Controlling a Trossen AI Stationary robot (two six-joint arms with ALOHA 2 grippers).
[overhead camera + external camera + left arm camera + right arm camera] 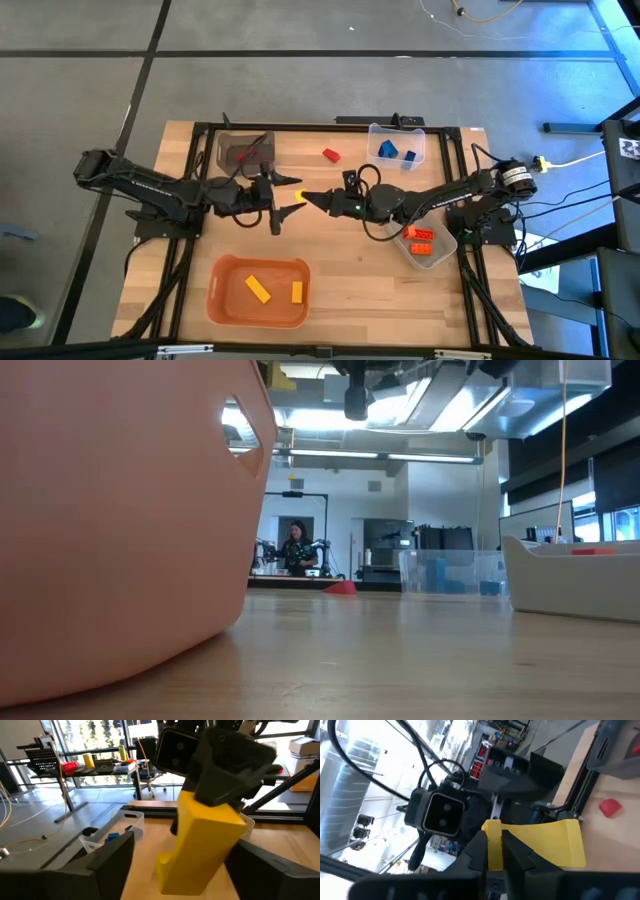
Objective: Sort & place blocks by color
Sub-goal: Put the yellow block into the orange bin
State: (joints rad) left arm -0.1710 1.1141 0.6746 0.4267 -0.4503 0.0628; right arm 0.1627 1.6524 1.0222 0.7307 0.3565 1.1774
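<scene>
High view: your 2 grippers meet over the middle of the table (340, 270), tip to tip, with a yellow block (293, 211) between them. Your right gripper (492, 854) is clamped on that block; its wrist view shows both fingers pinching the block's narrow end. Your left gripper (278, 205) stands spread, 1 finger to each side of the block, and its wrist view shows the block (200, 845) hanging between the 2 open fingers, gripped from above by the right arm's jaws.

Note the rest of the blocks: 2 yellow blocks (259, 288) lie in the orange bin (216, 296) at the near edge, orange blocks (420, 238) in the clear bin (444, 250) under your right arm, blue blocks (389, 150) in the far clear bin (424, 148), and 1 red block (331, 154) loose on the table beside the dark bin (246, 150).
</scene>
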